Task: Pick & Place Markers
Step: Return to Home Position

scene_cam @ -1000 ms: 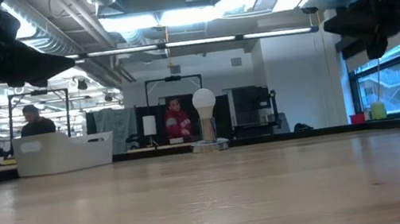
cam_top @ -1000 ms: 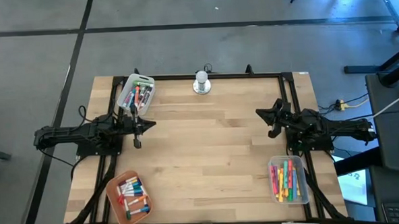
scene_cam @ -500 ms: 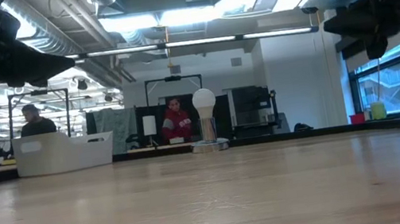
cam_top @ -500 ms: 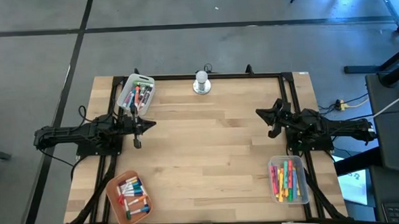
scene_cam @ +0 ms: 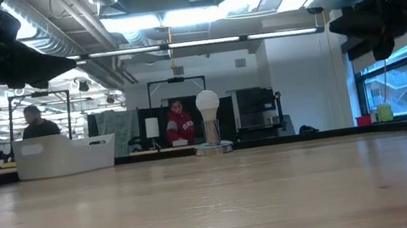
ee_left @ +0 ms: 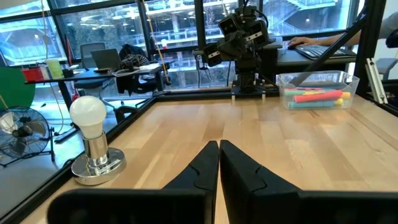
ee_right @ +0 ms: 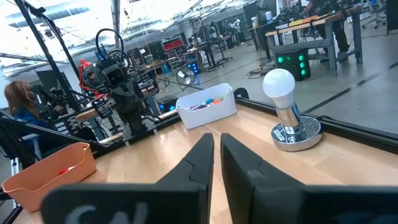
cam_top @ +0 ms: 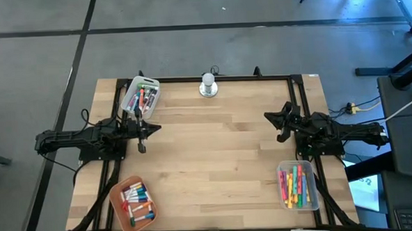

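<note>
A: Labels first. Anything legible?

B: Print on the markers, if any, is too small to read. Same for the trays.

A: Where do the markers lie?

B: All in trays, per the high view. White-barrelled ones with coloured caps sit in the orange tray, lower left of frame. A mixed lot is in the white tray, upper left. Solid-coloured ones (orange, green, pink, yellow) are in the clear tray, lower right.

A: Arms?

B: Left arm is folded at middle left, right arm at middle right, both apart from the trays. Left pincer is clenched, fingers pressed together on nothing. Right pincer is slightly open, with a narrow gap between its fingers.

A: Surface?

B: The counter is pale wood planks framed by a black rail. A white bulb on a round metal base stands at top centre, near the far edge.

A: Room?

B: In the high view, grey floor with dark lines surrounds the counter. The low view shows exposed ducts and strip lights overhead and tall windows at right. A person in a red top stands far off at mid-frame, just left of the bulb. Another person is at left, behind the white tray. The right wrist view catches a person beyond the orange tray. The left wrist view shows a hand at a keyboard beyond the clear tray, and a fan off the counter.
</note>
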Available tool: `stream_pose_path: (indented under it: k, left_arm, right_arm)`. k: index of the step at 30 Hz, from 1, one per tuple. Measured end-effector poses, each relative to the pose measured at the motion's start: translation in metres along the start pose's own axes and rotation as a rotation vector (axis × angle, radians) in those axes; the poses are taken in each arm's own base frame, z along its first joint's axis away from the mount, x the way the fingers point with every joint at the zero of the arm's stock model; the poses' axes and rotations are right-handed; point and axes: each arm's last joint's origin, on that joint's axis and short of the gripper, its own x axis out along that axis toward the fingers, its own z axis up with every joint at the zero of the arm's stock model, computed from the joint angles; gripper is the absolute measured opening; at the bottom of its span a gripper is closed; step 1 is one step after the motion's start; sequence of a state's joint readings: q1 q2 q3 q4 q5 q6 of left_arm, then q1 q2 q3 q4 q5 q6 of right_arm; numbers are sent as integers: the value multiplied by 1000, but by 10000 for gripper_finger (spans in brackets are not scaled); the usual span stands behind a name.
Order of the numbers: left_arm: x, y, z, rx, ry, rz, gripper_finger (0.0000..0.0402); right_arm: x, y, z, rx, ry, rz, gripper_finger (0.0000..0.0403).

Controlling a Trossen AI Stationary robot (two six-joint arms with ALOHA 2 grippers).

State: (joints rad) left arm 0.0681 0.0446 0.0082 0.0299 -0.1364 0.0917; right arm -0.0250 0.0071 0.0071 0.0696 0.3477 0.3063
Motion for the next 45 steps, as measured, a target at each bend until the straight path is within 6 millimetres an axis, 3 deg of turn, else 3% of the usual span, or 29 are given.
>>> stream_pose_path:
  k: [45]
  left_arm:
    - [0,0,0,0,0,0,8]
  right_arm:
    - [0,0,0,0,0,0,31]
